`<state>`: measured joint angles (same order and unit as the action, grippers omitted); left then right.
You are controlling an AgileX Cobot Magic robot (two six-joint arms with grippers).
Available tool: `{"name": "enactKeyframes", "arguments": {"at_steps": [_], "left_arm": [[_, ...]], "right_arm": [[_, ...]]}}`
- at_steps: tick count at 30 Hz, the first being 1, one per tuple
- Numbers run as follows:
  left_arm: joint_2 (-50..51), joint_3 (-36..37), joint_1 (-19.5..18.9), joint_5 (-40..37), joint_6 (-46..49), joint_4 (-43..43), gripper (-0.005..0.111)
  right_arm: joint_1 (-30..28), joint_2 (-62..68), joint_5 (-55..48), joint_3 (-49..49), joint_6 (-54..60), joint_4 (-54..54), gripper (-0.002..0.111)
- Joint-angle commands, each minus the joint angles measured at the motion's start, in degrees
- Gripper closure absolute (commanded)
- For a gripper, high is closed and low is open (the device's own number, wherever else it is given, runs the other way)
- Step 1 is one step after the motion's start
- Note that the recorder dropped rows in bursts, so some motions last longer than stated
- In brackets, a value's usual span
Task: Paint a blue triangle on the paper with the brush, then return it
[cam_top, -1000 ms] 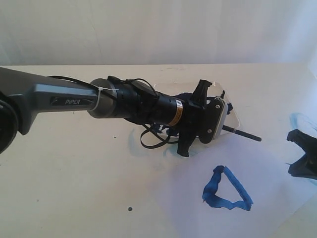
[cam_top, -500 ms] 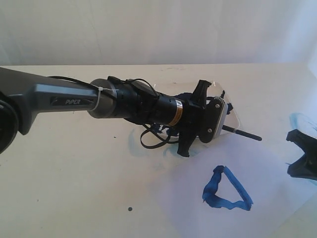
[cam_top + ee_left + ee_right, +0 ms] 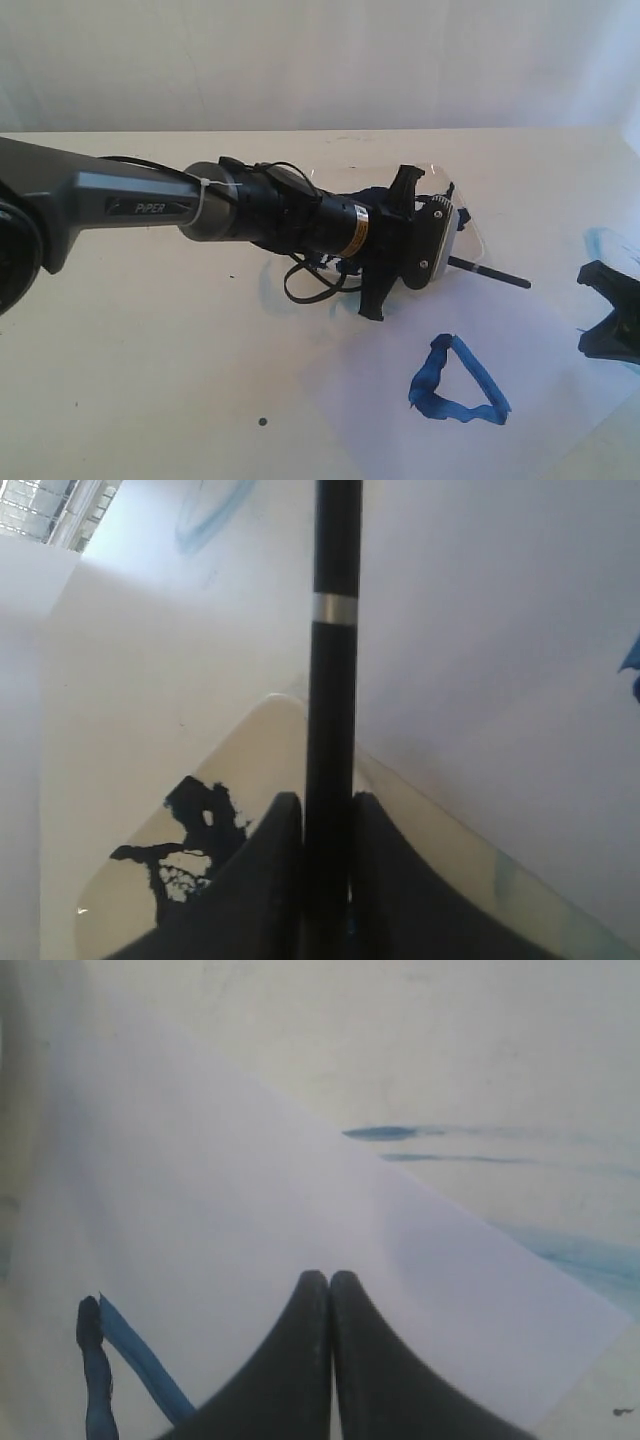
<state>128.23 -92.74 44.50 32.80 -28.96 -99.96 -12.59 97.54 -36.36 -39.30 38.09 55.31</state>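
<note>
My left gripper (image 3: 452, 256) reaches across the middle of the table, shut on the brush (image 3: 492, 272). Its black handle sticks out to the right. In the left wrist view the handle (image 3: 334, 680) with its silver ring runs straight out between the two fingers (image 3: 272, 865); the bristle tip is out of view. The blue triangle (image 3: 458, 385) lies on the paper (image 3: 560, 330), below and right of that gripper. My right gripper (image 3: 608, 320) rests at the right edge, shut and empty (image 3: 330, 1280), over the paper (image 3: 250, 1180) beside one triangle stroke (image 3: 140, 1370).
A white plate (image 3: 255, 745) with a dark navy paint blotch (image 3: 195, 825) lies under the left gripper, its rim showing past the wrist (image 3: 470, 225). Pale-blue smears (image 3: 450, 1145) mark the cream table near the paper's right corner. A small dark dot (image 3: 263, 421) sits front left.
The left arm with the brush has edged very slightly right and down. The right gripper has not moved.
</note>
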Motion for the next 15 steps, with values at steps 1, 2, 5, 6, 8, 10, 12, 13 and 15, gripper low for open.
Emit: {"name": "enactKeyframes", "arguments": {"at_steps": [1, 2, 5, 6, 8, 10, 12, 13, 15], "left_arm": [[1.2, 0.14, 0.25, 0.12, -0.92, 0.02, 0.084], [1.33, 0.14, 0.25, 0.0, -0.92, 0.02, 0.084], [1.39, 0.14, 0.25, 0.0, -0.92, 0.02, 0.084], [1.37, 0.14, 0.25, -0.1, -0.92, 0.02, 0.084], [1.37, 0.14, 0.25, -0.1, -0.92, 0.02, 0.084], [1.37, 0.14, 0.25, -0.74, -0.92, 0.02, 0.084], [1.37, 0.14, 0.25, -1.47, -0.92, 0.02, 0.084], [1.37, 0.14, 0.25, -1.6, -0.92, 0.02, 0.084], [1.37, 0.14, 0.25, -1.6, -0.92, 0.02, 0.084]], "right_arm": [[0.11, 0.02, -0.66, 0.11, 0.92, 0.6, 0.108], [0.11, 0.02, -0.66, 0.11, 0.92, 0.6, 0.108], [0.11, 0.02, -0.66, 0.11, 0.92, 0.6, 0.108], [0.11, 0.02, -0.61, 0.11, 1.05, 0.6, 0.108], [0.11, 0.02, -0.61, 0.11, 1.18, 0.6, 0.108], [0.11, 0.02, -0.72, 0.11, 1.16, 0.6, 0.108], [0.11, 0.02, -0.72, 0.11, 1.16, 0.6, 0.108], [0.11, 0.02, -0.72, 0.11, 1.16, 0.6, 0.108], [0.11, 0.02, -0.71, 0.11, 1.3, 0.6, 0.108]]}}
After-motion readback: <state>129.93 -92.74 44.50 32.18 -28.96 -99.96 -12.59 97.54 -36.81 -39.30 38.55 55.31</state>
